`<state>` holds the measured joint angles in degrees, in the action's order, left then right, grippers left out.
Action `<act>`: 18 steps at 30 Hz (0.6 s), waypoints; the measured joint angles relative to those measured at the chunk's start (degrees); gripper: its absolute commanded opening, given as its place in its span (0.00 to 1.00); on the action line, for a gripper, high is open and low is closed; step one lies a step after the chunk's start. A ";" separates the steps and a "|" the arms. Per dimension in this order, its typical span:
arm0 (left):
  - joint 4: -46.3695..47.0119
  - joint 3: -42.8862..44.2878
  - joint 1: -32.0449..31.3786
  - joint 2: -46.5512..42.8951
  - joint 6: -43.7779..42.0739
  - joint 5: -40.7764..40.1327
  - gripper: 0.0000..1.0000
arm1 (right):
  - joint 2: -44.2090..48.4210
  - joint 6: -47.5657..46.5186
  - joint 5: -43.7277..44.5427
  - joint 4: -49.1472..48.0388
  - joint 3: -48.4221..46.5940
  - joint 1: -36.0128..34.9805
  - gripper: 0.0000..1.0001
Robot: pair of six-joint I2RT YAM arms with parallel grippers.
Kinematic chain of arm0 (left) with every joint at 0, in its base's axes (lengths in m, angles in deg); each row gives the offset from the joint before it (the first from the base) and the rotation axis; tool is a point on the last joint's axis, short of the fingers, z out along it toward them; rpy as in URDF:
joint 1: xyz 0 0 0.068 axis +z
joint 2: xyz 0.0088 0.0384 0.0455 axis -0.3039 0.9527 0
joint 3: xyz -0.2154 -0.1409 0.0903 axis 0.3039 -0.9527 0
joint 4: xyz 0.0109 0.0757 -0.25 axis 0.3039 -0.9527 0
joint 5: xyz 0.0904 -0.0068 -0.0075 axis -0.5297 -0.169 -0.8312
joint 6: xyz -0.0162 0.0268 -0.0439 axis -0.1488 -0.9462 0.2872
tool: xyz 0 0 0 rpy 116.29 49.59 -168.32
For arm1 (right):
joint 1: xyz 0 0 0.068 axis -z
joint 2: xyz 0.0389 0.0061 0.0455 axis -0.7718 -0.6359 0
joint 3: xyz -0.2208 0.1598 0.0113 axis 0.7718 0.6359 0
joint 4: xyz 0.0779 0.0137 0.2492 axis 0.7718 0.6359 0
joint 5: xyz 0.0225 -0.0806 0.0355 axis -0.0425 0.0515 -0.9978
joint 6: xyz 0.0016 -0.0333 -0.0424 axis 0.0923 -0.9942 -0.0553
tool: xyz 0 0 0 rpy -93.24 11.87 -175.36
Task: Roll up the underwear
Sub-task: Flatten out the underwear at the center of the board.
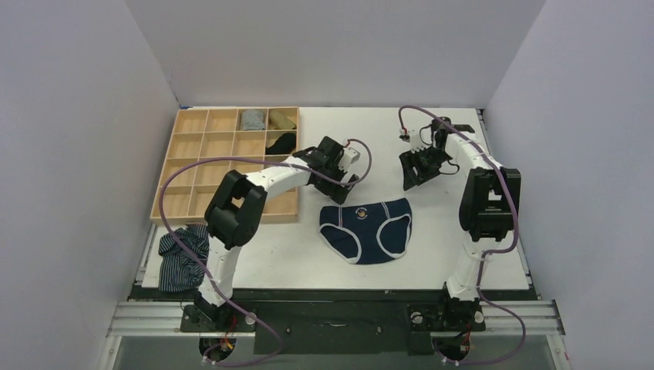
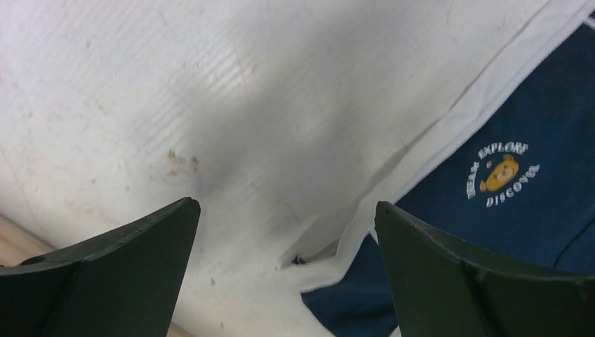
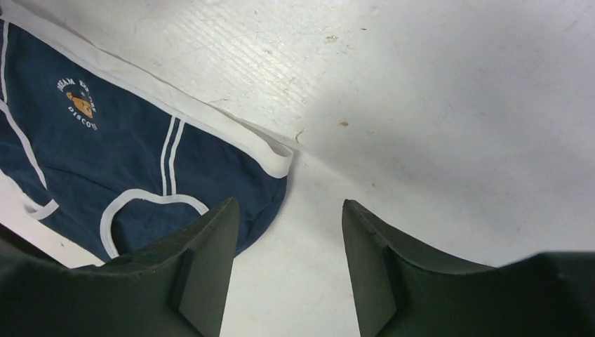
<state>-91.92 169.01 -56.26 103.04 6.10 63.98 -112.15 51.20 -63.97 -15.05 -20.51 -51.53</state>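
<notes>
The navy underwear [image 1: 366,227] with white waistband and trim lies flat and spread out on the white table, waistband toward the far side. My left gripper [image 1: 347,187] hovers over its far-left waistband corner. In the left wrist view that gripper [image 2: 286,203] is wide open, the white corner [image 2: 330,260] lying loose between the fingers and the navy cloth [image 2: 533,225] with its bear logo at right. My right gripper [image 1: 410,179] hangs above the far-right corner. It is open [image 3: 288,202] over bare table, with the underwear's corner reaching past its left finger, ahead of the gap between the fingers.
A wooden compartment tray [image 1: 166,166] stands at the far left, holding a grey roll [image 1: 252,119], an olive roll [image 1: 281,118] and a black sock roll [image 1: 281,142]. A blue-and-white striped garment [image 1: 183,258] lies crumpled at the near-left table edge.
</notes>
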 measured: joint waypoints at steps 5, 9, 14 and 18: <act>2.78 -9.22 0.44 -7.87 0.09 -0.17 0.97 | 6.43 0.81 0.52 -2.56 4.83 -0.55 0.52; 4.68 -16.59 0.46 -15.30 -1.75 1.57 0.97 | 11.98 0.37 0.98 -3.10 10.03 -2.54 0.51; 6.73 -22.18 0.44 -20.90 -5.29 5.14 0.97 | 12.81 -0.04 3.02 -3.85 15.04 -6.25 0.49; 7.13 -23.87 0.44 -21.59 -7.10 11.06 0.97 | 11.04 -0.02 3.34 -4.24 15.50 -7.43 0.48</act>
<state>-84.79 145.14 -55.82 81.44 -1.00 75.04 -101.11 51.18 -60.62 -19.29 -5.01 -58.96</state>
